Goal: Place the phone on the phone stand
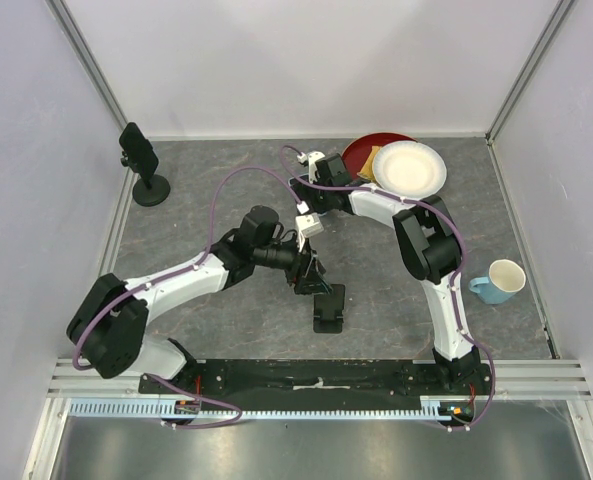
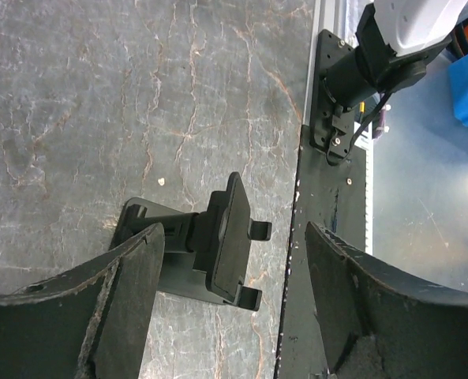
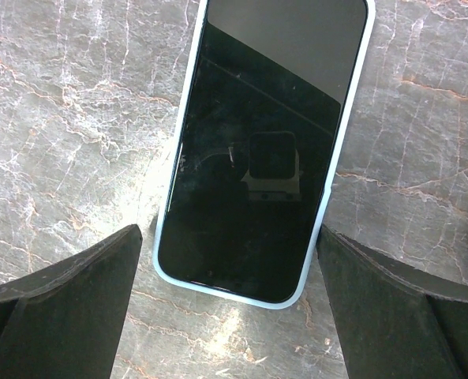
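Note:
The phone point(image 3: 261, 150), dark-screened in a pale blue case, lies flat and face up on the grey marble table. My right gripper point(image 3: 230, 233) is open and straddles the phone's near end, one finger on each side, apart from it. In the top view the right gripper point(image 1: 312, 192) is at the back centre and hides the phone. The black phone stand point(image 2: 218, 249) stands on the table near the front rail, its cradle with two small hooks empty. My left gripper point(image 2: 232, 235) is open and hovers just over the stand point(image 1: 329, 308). It also shows in the top view point(image 1: 313, 278).
A white plate point(image 1: 408, 168) overlaps a red plate point(image 1: 364, 150) at the back right. A blue mug point(image 1: 498, 282) stands at the right. A black holder on a round base point(image 1: 141, 165) stands at the back left. The black base rail point(image 1: 316, 375) runs along the front.

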{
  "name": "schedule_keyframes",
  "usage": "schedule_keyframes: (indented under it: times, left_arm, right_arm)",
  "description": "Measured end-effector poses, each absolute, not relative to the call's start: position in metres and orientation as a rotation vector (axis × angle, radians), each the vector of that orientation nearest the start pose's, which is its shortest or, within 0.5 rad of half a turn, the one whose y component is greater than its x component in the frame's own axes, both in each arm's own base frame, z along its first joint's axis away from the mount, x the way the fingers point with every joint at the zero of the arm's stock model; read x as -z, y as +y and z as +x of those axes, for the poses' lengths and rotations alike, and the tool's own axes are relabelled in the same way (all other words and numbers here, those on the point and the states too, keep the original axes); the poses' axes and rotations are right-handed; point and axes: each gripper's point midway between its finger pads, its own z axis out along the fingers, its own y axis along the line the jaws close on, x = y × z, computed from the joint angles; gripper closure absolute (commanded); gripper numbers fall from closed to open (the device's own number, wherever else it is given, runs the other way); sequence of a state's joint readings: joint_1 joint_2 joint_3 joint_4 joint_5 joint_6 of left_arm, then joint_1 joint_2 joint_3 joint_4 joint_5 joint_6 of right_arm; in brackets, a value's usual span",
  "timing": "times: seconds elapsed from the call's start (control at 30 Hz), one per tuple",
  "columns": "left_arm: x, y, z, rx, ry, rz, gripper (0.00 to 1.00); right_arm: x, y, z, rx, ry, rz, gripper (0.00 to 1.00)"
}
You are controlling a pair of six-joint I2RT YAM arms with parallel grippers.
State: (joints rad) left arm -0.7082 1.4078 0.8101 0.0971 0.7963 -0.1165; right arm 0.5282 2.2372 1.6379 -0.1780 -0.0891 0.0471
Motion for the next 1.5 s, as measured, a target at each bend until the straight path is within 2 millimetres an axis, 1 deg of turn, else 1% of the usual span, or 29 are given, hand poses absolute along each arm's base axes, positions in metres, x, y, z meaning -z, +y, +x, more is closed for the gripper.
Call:
schedule_keyframes:
  times: [0.1, 0.2, 0.23, 0.27, 0.33, 0.37, 0.43, 0.5, 0.6, 0.63, 0.7, 0.73, 0.8, 0.93, 1.03, 1.2, 1.27, 1.37, 1.5]
  left_arm:
    - [-0.152, -0.334, 0.19, 1.318, 1.87, 1.13, 0.26]
    - [-0.147, -0.335, 0.188, 1.327, 1.875, 1.145, 0.34]
    - [-0.143, -0.335, 0.188, 1.327, 1.884, 1.152, 0.37]
    - [-0.139, -0.335, 0.187, 1.326, 1.895, 1.157, 0.41]
    - [-0.132, -0.334, 0.186, 1.326, 1.922, 1.163, 0.44]
    - [-0.129, -0.334, 0.185, 1.325, 1.932, 1.165, 0.48]
    - [-0.127, -0.332, 0.184, 1.323, 1.942, 1.169, 0.52]
    - [-0.126, -0.332, 0.184, 1.321, 1.943, 1.173, 0.55]
    - [-0.125, -0.332, 0.184, 1.319, 1.944, 1.176, 0.65]
    - [-0.125, -0.332, 0.184, 1.318, 1.943, 1.176, 0.71]
    - [-0.124, -0.331, 0.184, 1.317, 1.947, 1.176, 0.78]
    - [-0.124, -0.331, 0.184, 1.318, 1.948, 1.176, 0.88]
    - [-0.124, -0.331, 0.183, 1.321, 1.949, 1.177, 0.98]
    - [-0.129, -0.33, 0.186, 1.294, 1.936, 1.167, 0.98]
    - [-0.137, -0.325, 0.187, 1.25, 1.919, 1.144, 0.98]
    - [-0.159, -0.305, 0.191, 1.11, 1.893, 1.058, 0.98]
    - [-0.171, -0.295, 0.198, 1.033, 1.876, 0.999, 0.98]
    - [-0.188, -0.275, 0.209, 0.901, 1.858, 0.892, 0.98]
    - [-0.206, -0.234, 0.231, 0.707, 1.838, 0.698, 0.98]
  right_arm:
    - [-0.028, 0.301, 0.481, -0.392, 2.298, -0.61, 0.02]
    - [-0.029, 0.301, 0.481, -0.396, 2.298, -0.611, 0.02]
    - [-0.029, 0.301, 0.481, -0.397, 2.298, -0.61, 0.02]
    - [-0.029, 0.301, 0.481, -0.399, 2.298, -0.611, 0.02]
    - [-0.029, 0.301, 0.481, -0.402, 2.298, -0.61, 0.02]
    - [-0.029, 0.301, 0.481, -0.403, 2.298, -0.61, 0.02]
    - [-0.029, 0.301, 0.481, -0.406, 2.297, -0.611, 0.02]
    - [-0.029, 0.301, 0.481, -0.408, 2.297, -0.611, 0.02]
    - [-0.029, 0.301, 0.481, -0.407, 2.297, -0.611, 0.02]
    - [-0.029, 0.3, 0.482, -0.408, 2.298, -0.611, 0.02]
    - [-0.029, 0.301, 0.481, -0.409, 2.297, -0.611, 0.02]
    - [-0.029, 0.301, 0.481, -0.41, 2.297, -0.612, 0.02]
    - [-0.029, 0.301, 0.481, -0.411, 2.298, -0.612, 0.02]
    - [-0.029, 0.301, 0.481, -0.412, 2.298, -0.612, 0.02]
    - [-0.03, 0.301, 0.479, -0.426, 2.293, -0.614, 0.02]
    - [-0.031, 0.301, 0.477, -0.438, 2.285, -0.607, 0.02]
    - [-0.033, 0.299, 0.476, -0.434, 2.28, -0.602, 0.02]
    - [-0.038, 0.296, 0.474, -0.424, 2.266, -0.59, 0.02]
    - [-0.052, 0.294, 0.472, -0.428, 2.223, -0.571, 0.02]
